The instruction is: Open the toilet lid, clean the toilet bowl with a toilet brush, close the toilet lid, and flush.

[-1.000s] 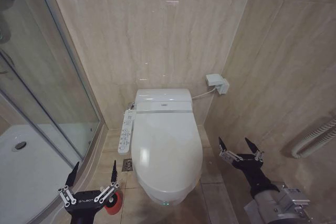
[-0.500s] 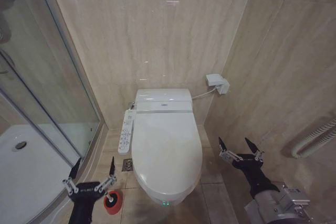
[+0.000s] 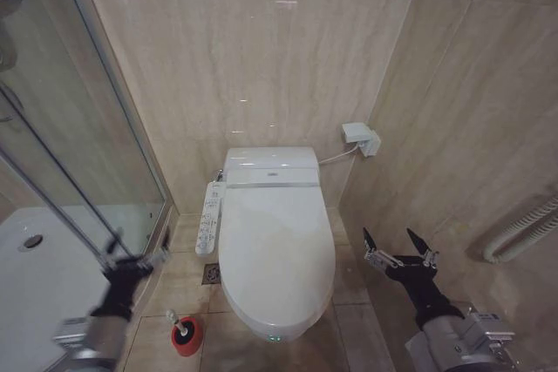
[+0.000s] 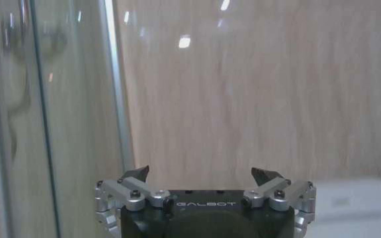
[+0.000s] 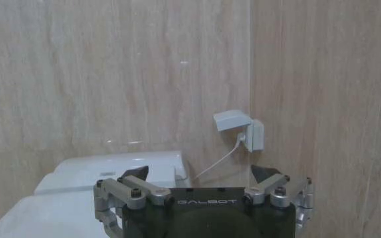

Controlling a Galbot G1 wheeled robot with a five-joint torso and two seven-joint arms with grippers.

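Note:
The toilet lid [image 3: 275, 246] lies down flat, covering the toilet bowl [image 3: 277, 324], whose white button panel arm [image 3: 209, 217] runs along its left side. The toilet brush [image 3: 179, 329] stands in its round red cup holder [image 3: 187, 339] on the floor left of the bowl's front. My left gripper [image 3: 135, 250] is open and blurred, left of the toilet beside the shower edge, above and behind the brush. My right gripper [image 3: 399, 246] hangs open to the right of the bowl, holding nothing. The right wrist view shows the lid [image 5: 51, 218] and the tank unit [image 5: 114, 171].
A glass shower door [image 3: 78, 154] and white shower tray [image 3: 35, 276] close off the left. Tiled walls stand behind and right, with a wall socket box [image 3: 360, 138] and a white hose [image 3: 523, 228]. A floor drain [image 3: 212, 273] sits by the bowl.
My left gripper has swung slightly down and to the left, away from the red cup holder, which now shows in full. The right gripper has not moved.

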